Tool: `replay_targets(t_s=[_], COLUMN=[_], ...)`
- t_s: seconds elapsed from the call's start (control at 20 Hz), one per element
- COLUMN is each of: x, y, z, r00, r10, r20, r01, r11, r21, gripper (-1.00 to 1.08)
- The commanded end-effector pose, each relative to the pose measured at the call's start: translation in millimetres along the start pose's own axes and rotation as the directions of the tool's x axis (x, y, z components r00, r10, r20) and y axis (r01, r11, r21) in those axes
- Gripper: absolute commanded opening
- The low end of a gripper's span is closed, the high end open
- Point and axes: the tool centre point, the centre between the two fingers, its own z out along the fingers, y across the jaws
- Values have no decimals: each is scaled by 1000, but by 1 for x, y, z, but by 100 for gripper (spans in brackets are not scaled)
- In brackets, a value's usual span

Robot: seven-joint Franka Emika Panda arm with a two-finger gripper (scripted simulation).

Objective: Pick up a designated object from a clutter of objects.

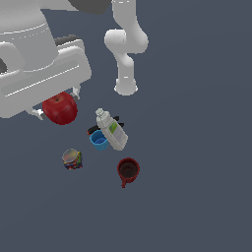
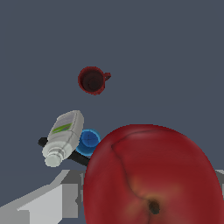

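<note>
While the white arm's bulky hand fills the upper part of the exterior view's left, the small, round, shiny red apple point(image 1: 60, 108) sits clamped in the gripper point(image 1: 56, 104), one pale fingertip point(image 1: 36, 113) showing at its left side and another by its upper right. The jaws are closed on the fruit, which looks to be held clear of the dark grey floor point(image 1: 197, 147).

The rest of the clutter lies apart from it. The white plastic bottle with a green label point(image 1: 112, 130) lies on its side, touching the small blue cup point(image 1: 99, 140), with a black item point(image 1: 93, 130) poking out beneath them. The dark red mug with a handle point(image 1: 128, 170) stands upright a little beyond, and the multicoloured can point(image 1: 72, 159) stands alone below the apple. Bare floor stretches wide on the exterior view's right and along its lower edge.

In the wrist view the apple point(image 2: 151, 175) looms huge, its dimple and stem plain, with grey gripper metal beside it. The bottle point(image 2: 63, 136), cup point(image 2: 89, 141) and mug point(image 2: 92, 80) show there too; the can does not, nor does the arm's base point(image 1: 126, 88).
</note>
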Motion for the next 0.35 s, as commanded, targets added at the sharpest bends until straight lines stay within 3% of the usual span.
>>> replay_targets(t_s=[0.0,0.3], x=[-1,-1], y=[4,8], z=[-6,-11], r00=[1000,1000], r10=[-1,-1], r20=[-1,-1], r01=[1,1], r11=[1000,1000], r21=[-2,-2], gripper=[-100,-100])
